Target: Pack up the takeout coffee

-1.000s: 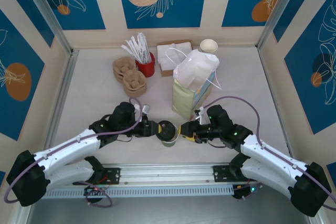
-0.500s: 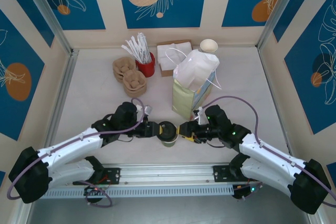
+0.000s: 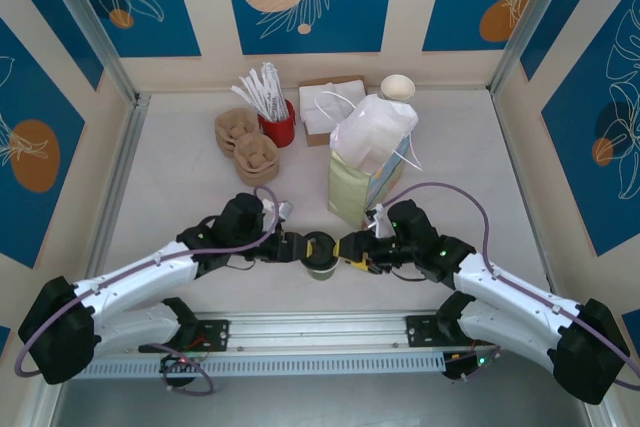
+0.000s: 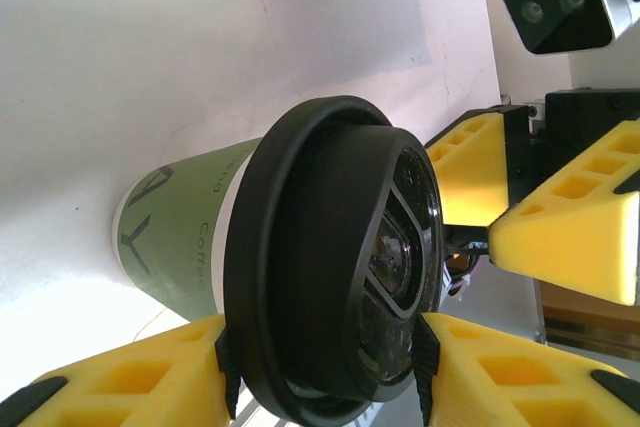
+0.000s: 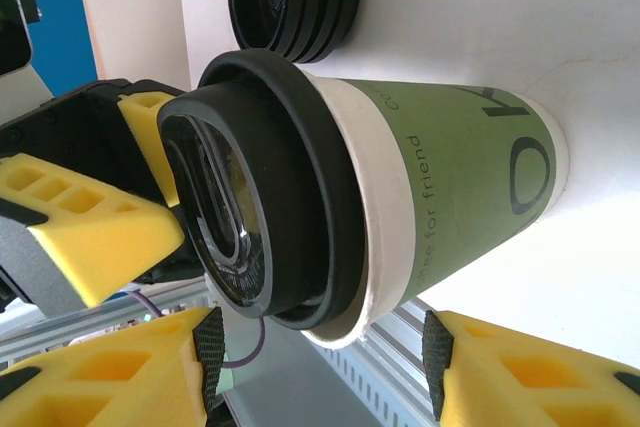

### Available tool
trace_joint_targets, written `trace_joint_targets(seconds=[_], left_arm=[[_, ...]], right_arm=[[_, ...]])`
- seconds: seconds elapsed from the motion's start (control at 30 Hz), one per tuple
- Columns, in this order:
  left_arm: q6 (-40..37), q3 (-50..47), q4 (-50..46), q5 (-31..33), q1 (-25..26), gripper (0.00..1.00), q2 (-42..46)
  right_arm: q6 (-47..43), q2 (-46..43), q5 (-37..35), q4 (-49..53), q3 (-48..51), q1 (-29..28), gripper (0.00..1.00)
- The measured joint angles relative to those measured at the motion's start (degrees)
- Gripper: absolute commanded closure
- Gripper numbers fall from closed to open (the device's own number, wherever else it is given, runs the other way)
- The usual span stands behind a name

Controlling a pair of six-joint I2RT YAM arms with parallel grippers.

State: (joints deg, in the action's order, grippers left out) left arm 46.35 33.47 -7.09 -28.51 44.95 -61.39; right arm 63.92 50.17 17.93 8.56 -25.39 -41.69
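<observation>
**Item 1. Table** (image 3: pixel 200 197): white, matt, flat.

**Item 2. Paper bag** (image 3: pixel 352 192): pale green with a white top. It stood just behind the cup.

**Item 3. My left claw** (image 3: pixel 296 247): yellow foam fingers (image 4: pixel 130 377) faced with black pads, reaching in from the left and set either side of the lid's rim. The pads looked to be against the rim. Whether they clenched it or only touched it I could not tell.

**Item 4. My right claw** (image 3: pixel 345 247): same build, reaching in from the right. Its jaws were parted astride the cup's upper part with a gap on each side, grasping nothing.

**Item 5. Takeout coffee** (image 3: pixel 320 252): stood upright on the table between my two claws, toward the near edge.
- Orientation: long axis vertical, lid up, base down.
- Cup: tapered, smooth paper, with a cream band under the lid and a green wrap below.
- Lid: round, glossy black plastic, with a raised rim and a ribbed recess.
- Print: dark lettering reading "for friend" and part of "Coffee". The larger letters were not readable in full.

**Item 6. Stack of black lids** (image 5: pixel 290 2): low, nested, on the table near the cup.
</observation>
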Motion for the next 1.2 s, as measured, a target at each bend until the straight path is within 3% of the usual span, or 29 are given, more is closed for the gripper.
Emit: trace_joint_targets(seconds=[0.57, 1.2], left_arm=[[-3.9, 3.1, -5.4, 2.1, 1.7, 0.43, -1.4], [-6.5, 6.6, -7.5, 5.0, 3.8, 0.42, -3.6]], right_arm=[[0.0, 0.7, -0.2, -0.2, -0.9, 0.0, 0.42], [0.0, 1.1, -0.2, -0.2, -0.9, 0.0, 0.41]])
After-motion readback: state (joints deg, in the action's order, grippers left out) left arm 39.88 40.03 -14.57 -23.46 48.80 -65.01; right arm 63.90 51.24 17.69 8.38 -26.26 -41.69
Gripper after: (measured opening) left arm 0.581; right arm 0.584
